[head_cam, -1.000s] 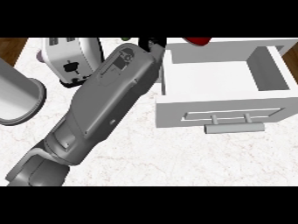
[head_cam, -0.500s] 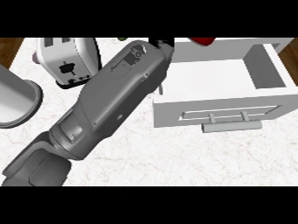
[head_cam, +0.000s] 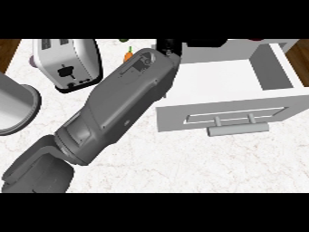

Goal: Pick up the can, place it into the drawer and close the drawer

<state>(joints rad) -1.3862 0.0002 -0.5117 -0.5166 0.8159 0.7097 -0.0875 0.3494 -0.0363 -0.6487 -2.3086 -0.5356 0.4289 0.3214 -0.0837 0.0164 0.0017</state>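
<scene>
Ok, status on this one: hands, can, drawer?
Left hand at far edge by drawer; right hand not seen. Drawer open, nothing visible inside. Can not made out. Toaster apart, left of arm.

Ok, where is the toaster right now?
In the head view the toaster stands on the counter at the upper left, just left of the grey forearm and across it from the open drawer.

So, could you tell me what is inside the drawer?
In the drawer, nothing shows on the visible floor; the left forearm hides its left edge, the left hand its back.
</scene>
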